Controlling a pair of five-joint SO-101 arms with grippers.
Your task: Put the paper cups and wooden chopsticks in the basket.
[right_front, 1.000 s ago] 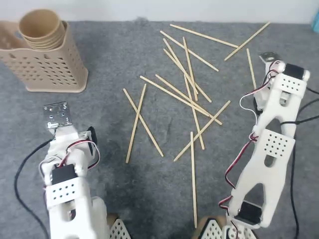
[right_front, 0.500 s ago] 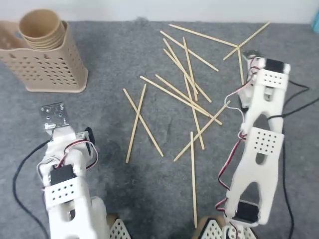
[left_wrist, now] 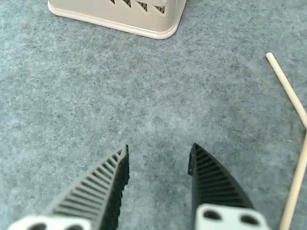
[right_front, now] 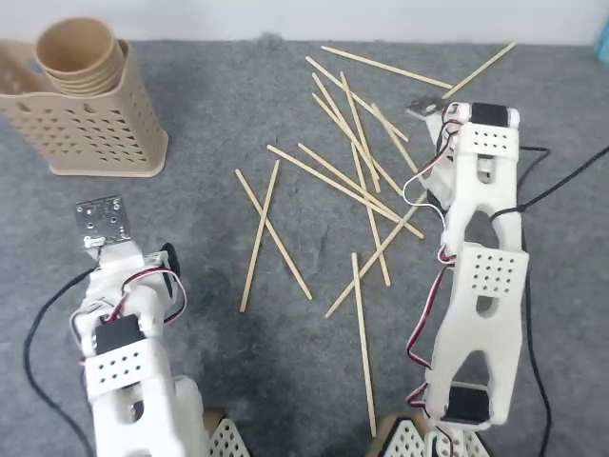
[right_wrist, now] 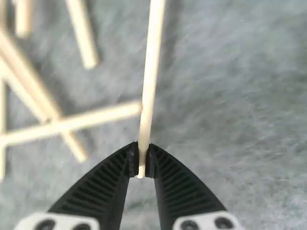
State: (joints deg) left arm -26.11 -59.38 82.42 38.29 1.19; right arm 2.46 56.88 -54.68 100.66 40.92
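A tan basket [right_front: 105, 143] stands at the far left with a stack of paper cups [right_front: 81, 52] inside it. Several wooden chopsticks [right_front: 328, 171] lie scattered over the middle of the grey mat. My right gripper [right_wrist: 141, 160] is shut on the end of one chopstick [right_wrist: 151, 72], which points straight out from the tips over other sticks. In the high view this gripper [right_front: 428, 109] sits at the right edge of the pile. My left gripper [left_wrist: 158, 163] is open with nothing in it, low over bare mat just short of the basket's base [left_wrist: 120, 14]; the high view has it [right_front: 105, 221] in front of the basket.
Two loose chopsticks lie beside the left gripper. Another long chopstick [right_front: 362, 338] lies between the two arms near the front. The mat's back edge meets a pale wall [right_front: 285, 19]. Cables trail from both arms.
The right arm has swung left toward the pile, carrying its chopstick along and nudging nearby sticks. The left arm has stayed almost still.
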